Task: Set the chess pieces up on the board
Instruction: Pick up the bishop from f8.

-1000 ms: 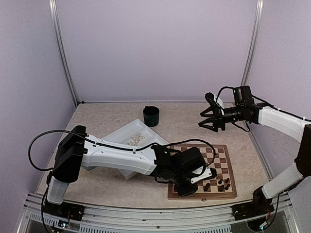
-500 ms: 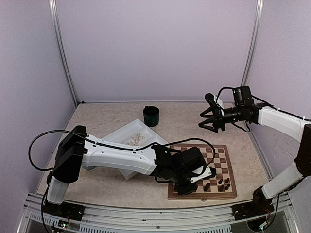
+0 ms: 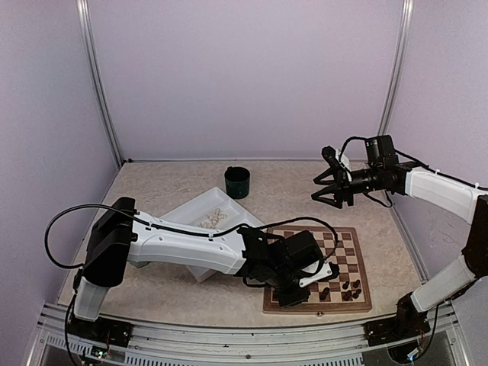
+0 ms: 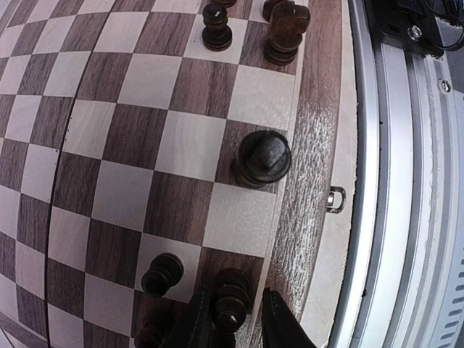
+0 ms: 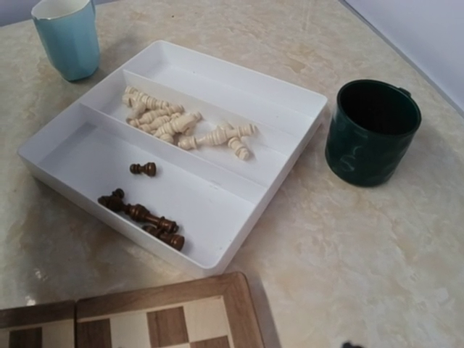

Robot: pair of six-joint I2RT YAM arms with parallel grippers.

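Observation:
The board (image 3: 355, 259) lies at the table's front right. Several dark chess pieces (image 3: 347, 290) stand at its near right corner. My left gripper (image 4: 235, 326) is low over the board's near edge. Its jaws straddle a standing dark piece (image 4: 230, 297): the left finger touches it and a small gap shows at the right finger. Other dark pieces stand nearby (image 4: 263, 158), (image 4: 162, 272), (image 4: 286, 29). My right gripper (image 3: 329, 194) hangs open and empty above the table behind the board. Pale pieces (image 5: 181, 123) and dark pieces (image 5: 141, 214) lie in the white tray (image 5: 217, 69).
The white tray (image 3: 200, 210) sits left of the board, partly under my left arm. A dark green cup (image 3: 237, 182) stands behind it, also in the right wrist view (image 5: 372, 132). A light blue cup (image 5: 65, 36) stands at the tray's near left. A metal rail (image 4: 406, 181) runs along the table's near edge.

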